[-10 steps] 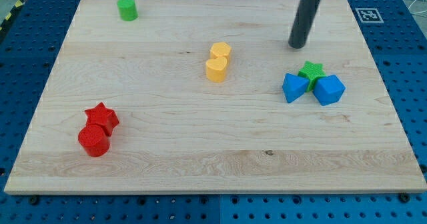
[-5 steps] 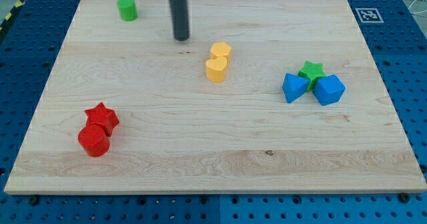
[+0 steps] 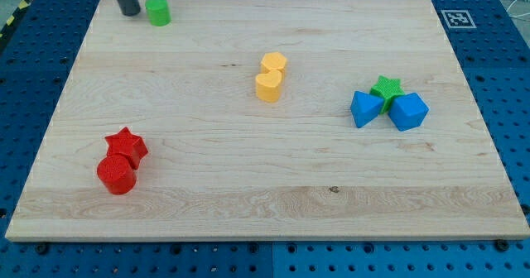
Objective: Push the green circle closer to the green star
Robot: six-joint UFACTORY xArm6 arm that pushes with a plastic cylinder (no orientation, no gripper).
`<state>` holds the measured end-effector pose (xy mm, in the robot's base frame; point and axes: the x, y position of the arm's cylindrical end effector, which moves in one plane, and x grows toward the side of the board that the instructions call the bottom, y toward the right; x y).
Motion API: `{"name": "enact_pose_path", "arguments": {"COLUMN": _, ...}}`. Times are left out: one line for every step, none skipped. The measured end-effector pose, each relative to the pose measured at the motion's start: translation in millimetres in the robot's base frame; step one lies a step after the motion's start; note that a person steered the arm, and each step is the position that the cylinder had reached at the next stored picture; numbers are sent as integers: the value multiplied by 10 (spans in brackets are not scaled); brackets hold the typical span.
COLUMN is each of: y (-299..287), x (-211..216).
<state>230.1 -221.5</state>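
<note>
The green circle (image 3: 158, 11) stands near the board's top left corner. My tip (image 3: 129, 11) rests on the board just to the view's left of it, with a small gap between them. The green star (image 3: 387, 88) is far off at the view's right, wedged behind two blue blocks.
A blue block (image 3: 365, 108) and another blue block (image 3: 407, 111) touch the star on its lower side. A yellow pair (image 3: 271, 76) sits mid-board. A red star (image 3: 127, 146) and red circle (image 3: 116, 174) lie at lower left. The wooden board (image 3: 265, 203) lies on a blue pegboard.
My rod has swept from the view's upper right across the top of the board to the left of the green circle. No block has moved.
</note>
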Motion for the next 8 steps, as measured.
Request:
{"name": "enact_pose_path", "arguments": {"y": 373, "x": -24}}
{"name": "enact_pose_path", "arguments": {"y": 772, "x": 20}}
{"name": "enact_pose_path", "arguments": {"y": 1101, "x": 175}}
{"name": "enact_pose_path", "arguments": {"y": 1309, "x": 385}}
{"name": "enact_pose_path", "arguments": {"y": 1369, "x": 560}}
{"name": "enact_pose_path", "arguments": {"y": 1363, "x": 596}}
{"name": "enact_pose_path", "arguments": {"y": 1430, "x": 713}}
{"name": "enact_pose_path", "arguments": {"y": 1624, "x": 878}}
